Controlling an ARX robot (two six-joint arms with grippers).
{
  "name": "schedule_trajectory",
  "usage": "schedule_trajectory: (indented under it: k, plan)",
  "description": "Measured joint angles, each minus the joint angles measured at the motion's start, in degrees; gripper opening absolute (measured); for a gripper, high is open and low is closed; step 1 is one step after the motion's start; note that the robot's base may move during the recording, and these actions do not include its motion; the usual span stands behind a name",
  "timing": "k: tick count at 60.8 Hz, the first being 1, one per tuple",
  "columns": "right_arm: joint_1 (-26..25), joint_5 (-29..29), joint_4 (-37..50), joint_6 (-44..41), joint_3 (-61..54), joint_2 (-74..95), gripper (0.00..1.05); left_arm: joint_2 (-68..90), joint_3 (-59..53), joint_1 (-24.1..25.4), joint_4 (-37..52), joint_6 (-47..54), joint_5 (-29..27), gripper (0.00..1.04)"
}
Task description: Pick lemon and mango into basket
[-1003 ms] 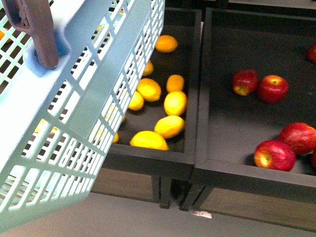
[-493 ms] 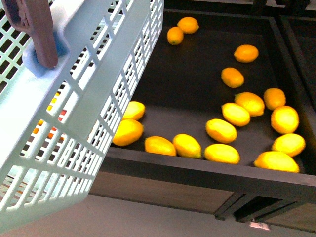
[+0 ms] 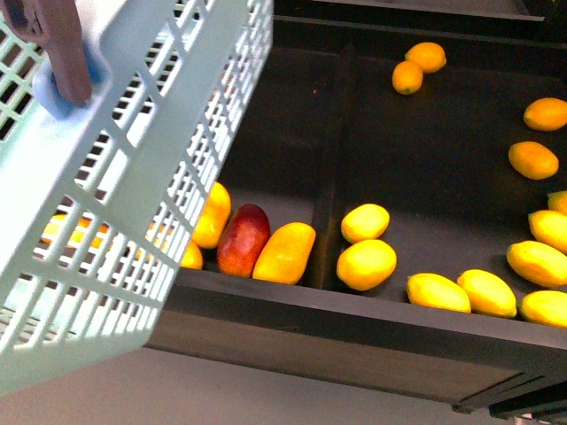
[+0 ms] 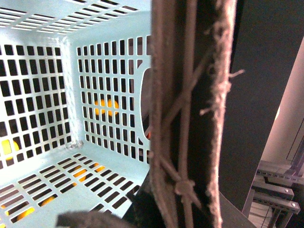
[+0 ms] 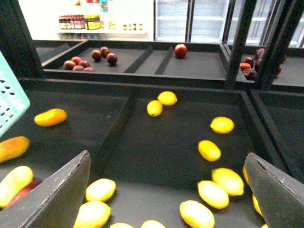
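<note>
Front view: basket hung at left, lemon and mango lay in the bin

The basket (image 3: 133, 177) filled the left of the front view, tilted and clear of the floor, with its grey-brown handle (image 3: 62, 49) at the upper corner. The left wrist view looked into its slotted inside, and yellow fruit showed through the slots. The left gripper (image 4: 180, 190) was closed on the handle, which ran with its white ties right across that view.

Behind and below the basket stood a dark display bin (image 3: 354, 310), split by a divider (image 3: 332, 159). In the left compartment the mango (image 3: 285, 252) lay against the front wall, touching a red-and-yellow mango (image 3: 244, 239) on its left. A further yellow mango (image 3: 213, 214) sat partly behind the basket.

In the right compartment the lemon (image 3: 365, 222) lay just beside the divider, near the front, with a second lemon (image 3: 366, 264) just in front of it. More lemons were scattered to the right and towards the back.

The right gripper (image 5: 166, 199) hung over the right compartment, jaws spread wide and holding nothing, with one of its fingers (image 5: 57, 194) at each side of the right wrist view
</note>
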Motion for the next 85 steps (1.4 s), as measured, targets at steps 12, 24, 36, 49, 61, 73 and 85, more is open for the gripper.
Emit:
schedule_trajectory:
  k: [12, 24, 36, 49, 61, 73, 85]
  plan:
    - [0.0, 0.2, 0.0, 0.0, 0.0, 0.0, 0.96, -0.1, 0.0, -0.4, 0.0, 0.4, 1.4, 0.05]
    - [0.0, 0.4, 0.0, 0.0, 0.0, 0.0, 0.96, 13.2, 16.7, -7.2, -22.0, 24.8, -5.1, 0.05]
    - [0.0, 0.4, 0.0, 0.0, 0.0, 0.0, 0.96, 27.8, 27.5, -14.1, -19.3, 32.6, -1.6, 0.05]
    - [0.0, 0.4, 0.0, 0.0, 0.0, 0.0, 0.96, 35.6, 36.7, -21.4, -18.2, 32.9, 7.3, 0.05]
    - [0.0, 0.5, 0.0, 0.0, 0.0, 0.0, 0.96, 36.2, 37.6, -25.4, -17.9, 31.1, 8.6, 0.05]
    - [0.0, 0.4, 0.0, 0.0, 0.0, 0.0, 0.96, 36.2, 37.6, -24.0, -17.9, 31.7, 6.4, 0.05]
    - [0.4, 4.4, -7.0, 4.8, 2.6, 3.2, 0.96, 36.2, 37.6, -24.7, -17.9, 31.5, 7.7, 0.05]
